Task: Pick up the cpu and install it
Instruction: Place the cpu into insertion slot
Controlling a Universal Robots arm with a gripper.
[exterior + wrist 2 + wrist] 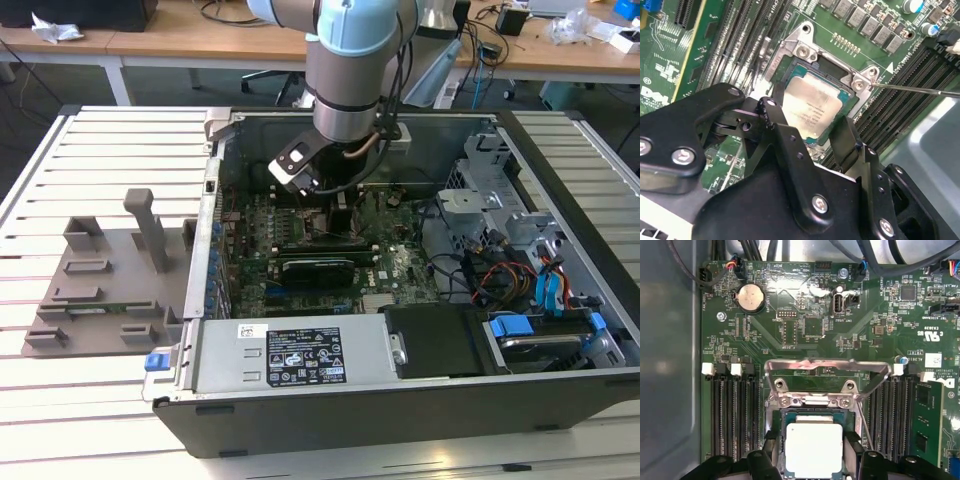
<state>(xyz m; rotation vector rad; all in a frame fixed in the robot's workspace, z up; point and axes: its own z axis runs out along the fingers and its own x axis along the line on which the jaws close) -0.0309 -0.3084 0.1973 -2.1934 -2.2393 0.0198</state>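
The gripper (809, 127) straddles the cpu (812, 102), which lies in the socket (801, 50). The cpu is not clamped.

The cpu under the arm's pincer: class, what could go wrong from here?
1. The cpu lies within the socket with the pincer close over it. If it sits slightly tilted, pressing could perhaps damage the contacts beneath.
2. The socket's metal frame stands open right beside the pincer, and a thin lever runs nearby. Either might snag on a sideways move.
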